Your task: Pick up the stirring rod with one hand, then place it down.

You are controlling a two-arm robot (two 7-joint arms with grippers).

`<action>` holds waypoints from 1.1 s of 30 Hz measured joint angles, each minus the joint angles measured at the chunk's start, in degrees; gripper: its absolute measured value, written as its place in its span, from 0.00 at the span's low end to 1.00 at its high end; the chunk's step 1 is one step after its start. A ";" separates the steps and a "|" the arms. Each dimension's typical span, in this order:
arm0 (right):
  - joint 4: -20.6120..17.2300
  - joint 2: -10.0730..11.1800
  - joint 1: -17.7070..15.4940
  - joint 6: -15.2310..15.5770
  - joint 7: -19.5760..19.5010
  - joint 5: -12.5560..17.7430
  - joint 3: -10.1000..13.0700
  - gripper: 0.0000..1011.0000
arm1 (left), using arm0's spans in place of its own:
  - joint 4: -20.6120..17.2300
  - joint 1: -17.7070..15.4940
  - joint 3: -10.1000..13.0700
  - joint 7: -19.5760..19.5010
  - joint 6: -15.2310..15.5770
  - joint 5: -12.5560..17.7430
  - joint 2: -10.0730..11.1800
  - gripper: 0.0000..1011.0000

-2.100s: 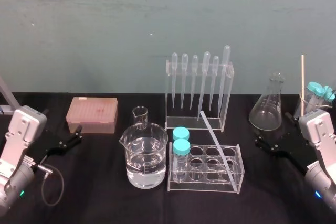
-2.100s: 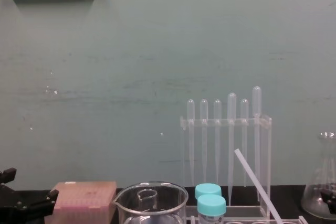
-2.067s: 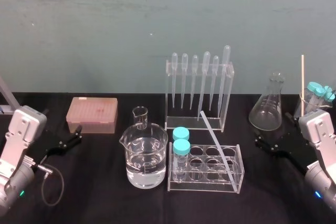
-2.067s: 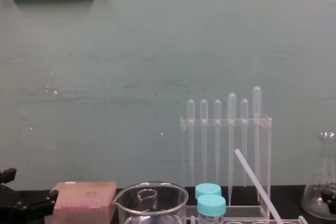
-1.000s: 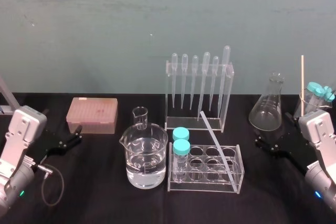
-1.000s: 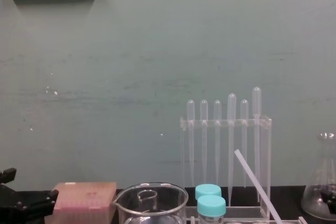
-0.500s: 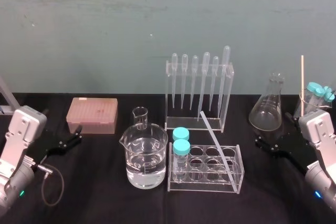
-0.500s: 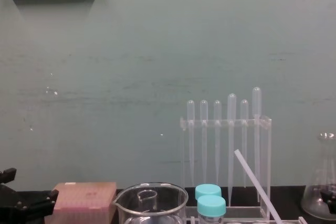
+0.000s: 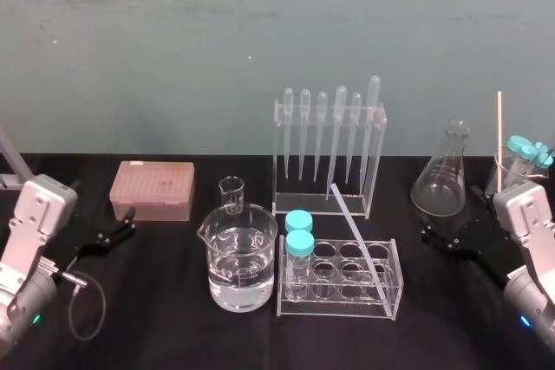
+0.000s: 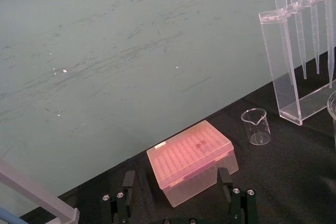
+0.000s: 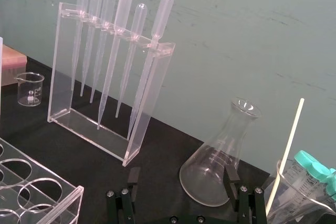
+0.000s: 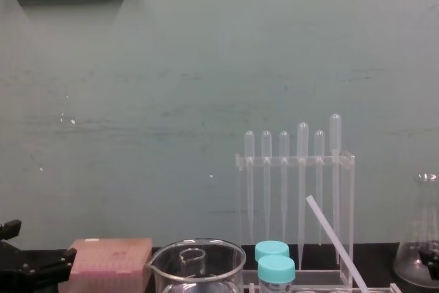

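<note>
Stirring rod (image 9: 357, 236) leans slanted in the clear tube rack (image 9: 338, 311) in the middle, away from both claws. On the left, my left claw (image 9: 128, 221) is wide open and holds nothing, near the pink box (image 9: 152, 188). On the right, my right claw (image 9: 451, 218) is wide open and empty too, near the glass flask (image 9: 440, 181). I cannot read the flask's tiny marks.

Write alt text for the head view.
The stirring rod leans untouched across the tube rack at centre. The left gripper and right gripper sit low at the sides, fingers open, flanking a water beaker and pipette stand.
</note>
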 joint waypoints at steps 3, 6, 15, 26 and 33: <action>0.00 0.00 0.00 0.00 0.00 0.00 0.00 0.99 | 0.00 0.00 0.00 0.00 0.00 0.00 0.00 0.99; -0.01 -0.03 -0.06 -0.09 -0.04 -0.17 0.10 0.99 | 0.00 0.00 0.00 0.00 0.00 0.00 0.00 0.99; -1.95 -0.39 -1.91 -9.45 -1.39 -2.91 2.65 0.99 | 0.00 0.00 0.00 0.00 0.00 -0.01 0.00 0.99; -5.10 -1.46 -0.27 -17.32 6.11 -2.91 0.61 0.99 | 0.00 0.00 0.00 0.00 0.00 0.00 0.00 0.99; -4.09 -3.11 2.66 -10.71 17.68 7.22 -1.31 0.99 | 0.00 0.00 0.00 0.00 0.00 0.00 0.00 0.99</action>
